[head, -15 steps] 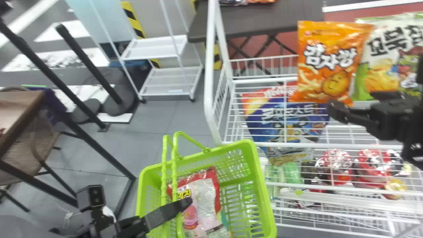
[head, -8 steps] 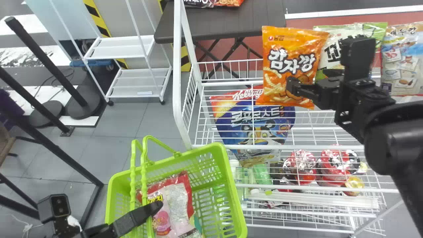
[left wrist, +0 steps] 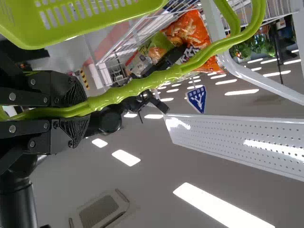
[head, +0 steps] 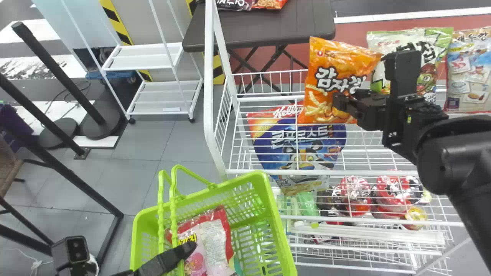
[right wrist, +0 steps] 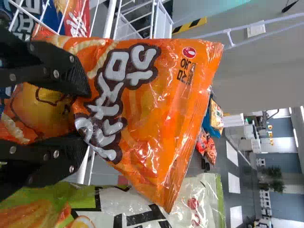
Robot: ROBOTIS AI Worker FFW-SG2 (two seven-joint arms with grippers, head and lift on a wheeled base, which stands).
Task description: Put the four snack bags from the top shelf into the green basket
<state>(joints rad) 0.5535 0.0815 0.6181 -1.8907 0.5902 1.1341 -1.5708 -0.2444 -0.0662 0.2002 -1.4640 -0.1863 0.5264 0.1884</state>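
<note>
Clamped nearest with the left gripper (head: 180,253), jaws closed, on a ribbed handle (head: 173,226) of the green basket (head: 268,191). Holding, within slotted plastic walls, a glossy red-and-pink bag (head: 213,245), printed side up.

Farther out, pinched between the closed jaws of the right gripper (head: 345,101): held above the upper wire shelf, as an orange snack bag (head: 322,76). Standing nearly upright along its long axis, slightly tilted, top seal up, printed front to the head view. Pillow-shaped, in shiny film, creased near the fingers.

Behind or beside it, on the white wire rack (head: 209,76), down to a white-and-green bag (head: 427,73), a blue-and-beige bag (head: 466,73) and, lower, a blue cereal bag (head: 299,149). Beyond, on to a dark folding table (head: 264,28), a white cart (head: 144,57) and gray floor (head: 145,149).
</note>
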